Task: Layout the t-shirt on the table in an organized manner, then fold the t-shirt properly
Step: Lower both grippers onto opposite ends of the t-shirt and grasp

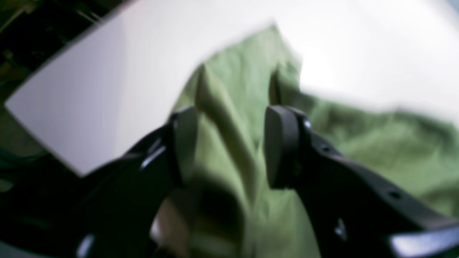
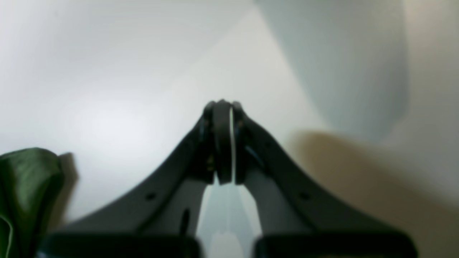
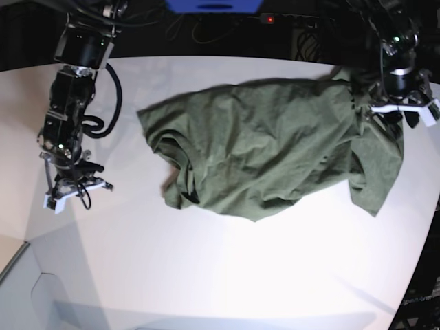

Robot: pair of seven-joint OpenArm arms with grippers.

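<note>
The olive-green t-shirt (image 3: 275,148) lies wrinkled and bunched across the middle of the white table (image 3: 240,275), with one end draped toward the right edge. My left gripper (image 3: 405,113) hovers over that right end. In the left wrist view it (image 1: 231,122) is open, and a raised ridge of the t-shirt (image 1: 222,107) stands between the two pads without being pinched. My right gripper (image 3: 72,196) hangs over bare table well left of the shirt. Seen from the right wrist, it (image 2: 223,107) is shut with nothing in it, and a dark fold of the t-shirt (image 2: 25,186) shows at the lower left.
The table's curved edge (image 3: 20,251) runs close to my right gripper at the lower left. Its edge (image 1: 53,64) also shows at the left in the left wrist view. Dark cables and a blue object (image 3: 214,4) sit behind the table.
</note>
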